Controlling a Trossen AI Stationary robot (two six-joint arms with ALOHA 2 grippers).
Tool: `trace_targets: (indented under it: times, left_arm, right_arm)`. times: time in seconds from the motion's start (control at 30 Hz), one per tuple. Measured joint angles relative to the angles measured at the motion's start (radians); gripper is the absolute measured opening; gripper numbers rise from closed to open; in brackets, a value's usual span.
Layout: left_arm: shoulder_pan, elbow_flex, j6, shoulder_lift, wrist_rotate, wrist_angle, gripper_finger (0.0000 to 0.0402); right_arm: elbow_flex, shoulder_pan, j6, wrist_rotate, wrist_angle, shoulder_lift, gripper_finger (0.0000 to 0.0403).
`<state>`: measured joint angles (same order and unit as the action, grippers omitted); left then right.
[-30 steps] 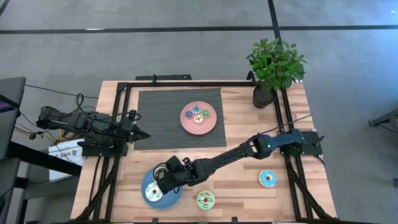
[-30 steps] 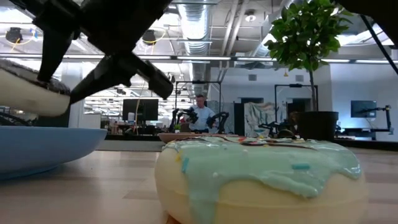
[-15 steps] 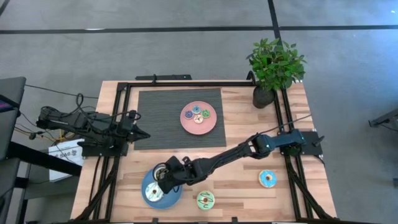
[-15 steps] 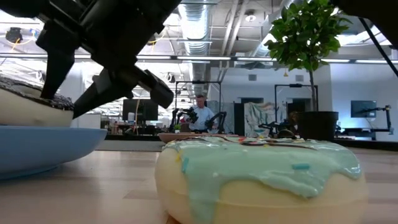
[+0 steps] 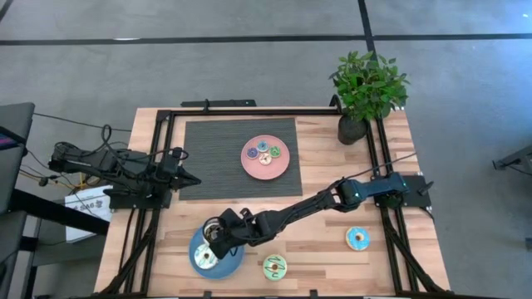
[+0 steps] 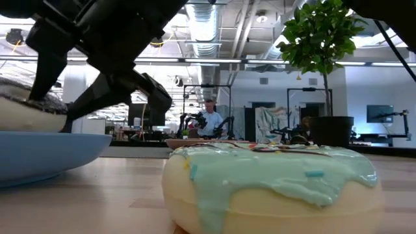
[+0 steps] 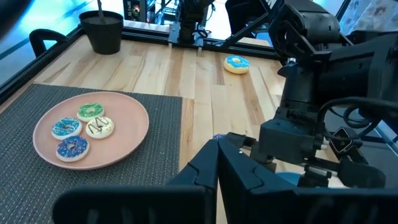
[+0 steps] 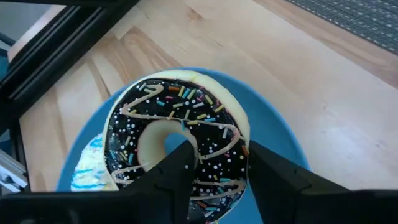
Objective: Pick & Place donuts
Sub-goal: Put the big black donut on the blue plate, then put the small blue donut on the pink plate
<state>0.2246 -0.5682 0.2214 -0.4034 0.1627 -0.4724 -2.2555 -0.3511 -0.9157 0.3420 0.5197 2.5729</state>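
Right pincer (image 8: 214,163) straddles a chocolate donut (image 8: 174,144) on the blue plate (image 8: 273,134).

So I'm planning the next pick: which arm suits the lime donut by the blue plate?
Right. Its pincer hangs open over the blue plate, beside the lime donut; the left pincer waits at the mat's edge.

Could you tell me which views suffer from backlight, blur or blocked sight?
Low view: ceiling lights behind leave the right gripper a dark silhouette; the nearby lime donut fills the foreground, slightly soft. Left wrist view: that arm's own dark parts block the lower picture. Right wrist view: brown donut sharp on the blue plate.
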Motion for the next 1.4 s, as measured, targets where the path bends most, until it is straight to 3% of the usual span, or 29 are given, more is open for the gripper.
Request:
trace_targets:
  times: [0.37, 0.63, 0.83, 0.93, 1.07, 1.2, 1.3, 1.4]
  left_arm:
    - [0.0, 0.0, -0.001, 0.0, 0.0, 0.0, 0.0]
    - [0.0, 0.0, -0.002, 0.0, -0.005, 0.0, 0.0]
    - [0.0, 0.0, -0.002, 0.0, -0.03, -0.001, 0.0]
    - [0.0, 0.0, -0.002, 0.0, -0.049, -0.009, 0.0]
    - [0.0, 0.0, 0.0, 0.0, -0.053, -0.008, 0.0]
    - [0.0, 0.0, 0.0, -0.007, -0.05, -0.008, 0.0]
    - [0.0, 0.0, 0.0, -0.03, -0.049, -0.008, 0.0]
    - [0.0, 0.0, 0.001, -0.07, -0.041, -0.005, 0.0]
  right_arm:
    - [0.0, 0.019, -0.026, -0.026, -0.002, 0.0, 0.0239]
    - [-0.071, 0.062, 0.003, -0.194, 0.068, -0.008, 0.0244]
    - [-0.083, 0.071, 0.028, -0.165, 0.216, -0.07, 0.0239]
    - [-0.082, 0.057, 0.049, -0.066, 0.371, -0.115, 0.0237]
    - [-0.079, 0.03, 0.086, -0.021, 0.608, -0.173, 0.0196]
    - [-0.025, -0.011, 0.078, 0.057, 0.751, -0.214, 0.0098]
    - [0.087, -0.057, 0.029, 0.142, 0.785, -0.291, 0.0021]
    - [0.264, -0.093, -0.009, 0.157, 0.765, -0.399, 0.0014]
